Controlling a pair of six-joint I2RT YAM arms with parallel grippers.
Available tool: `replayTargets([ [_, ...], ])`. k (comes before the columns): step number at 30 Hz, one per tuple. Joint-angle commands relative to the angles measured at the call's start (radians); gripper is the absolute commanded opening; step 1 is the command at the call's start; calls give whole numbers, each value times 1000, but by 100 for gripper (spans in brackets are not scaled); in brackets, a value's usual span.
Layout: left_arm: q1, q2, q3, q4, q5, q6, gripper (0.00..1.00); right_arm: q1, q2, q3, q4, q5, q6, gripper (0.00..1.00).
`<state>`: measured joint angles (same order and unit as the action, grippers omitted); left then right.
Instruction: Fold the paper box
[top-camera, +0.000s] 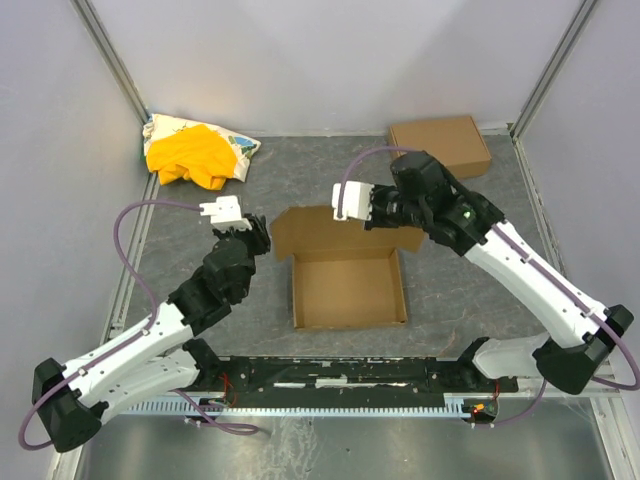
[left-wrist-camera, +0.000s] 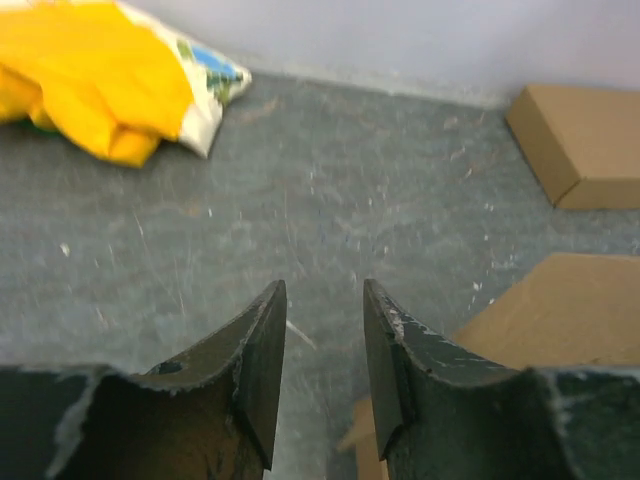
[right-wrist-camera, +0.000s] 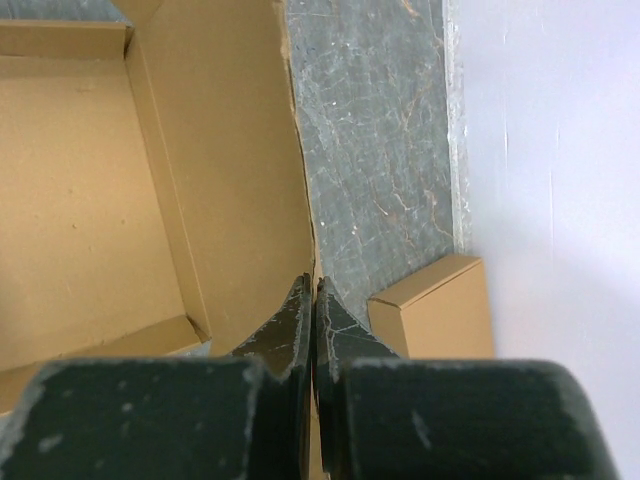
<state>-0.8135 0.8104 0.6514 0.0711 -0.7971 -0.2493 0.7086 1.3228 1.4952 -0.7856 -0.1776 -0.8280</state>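
The paper box (top-camera: 345, 290) lies in the middle of the table as a shallow brown tray with raised side walls. Its lid flap (top-camera: 310, 228) stands up at the far edge. My right gripper (top-camera: 384, 216) is shut on the right part of that flap's edge. In the right wrist view its fingers (right-wrist-camera: 313, 290) pinch the thin cardboard edge, with the tray (right-wrist-camera: 80, 200) to the left. My left gripper (top-camera: 257, 238) is open and empty, just left of the flap's left corner. In the left wrist view (left-wrist-camera: 323, 292) the box (left-wrist-camera: 570, 315) shows at lower right.
A ready-made brown cardboard box (top-camera: 440, 145) lies at the back right, also in the left wrist view (left-wrist-camera: 585, 140) and the right wrist view (right-wrist-camera: 440, 310). A yellow-and-white cloth heap (top-camera: 195, 152) lies at the back left, also in the left wrist view (left-wrist-camera: 110, 70). Walls enclose the table.
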Motion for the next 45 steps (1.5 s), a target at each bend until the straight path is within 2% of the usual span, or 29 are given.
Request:
replayTargets([
  [1,9,-42,-98,-8,9,-276,42,85,-77,-94,147,157,-25,1],
  [6,10,-119,-176,19,-3,-334,39,180,-101,-206,226,331,-32,1],
  [10,11,-106,-188,29,41,-340,38,228,-115,-278,304,383,13,1],
  [17,16,-11,-169,68,58,-287,39,238,-155,-341,367,383,47,2],
  [25,25,71,-123,147,152,-278,38,238,-150,-309,325,362,33,1],
  [37,24,80,-239,319,337,-476,33,237,-155,-319,338,296,85,2],
  [45,24,165,-214,346,397,-525,32,237,-143,-309,326,284,101,1],
])
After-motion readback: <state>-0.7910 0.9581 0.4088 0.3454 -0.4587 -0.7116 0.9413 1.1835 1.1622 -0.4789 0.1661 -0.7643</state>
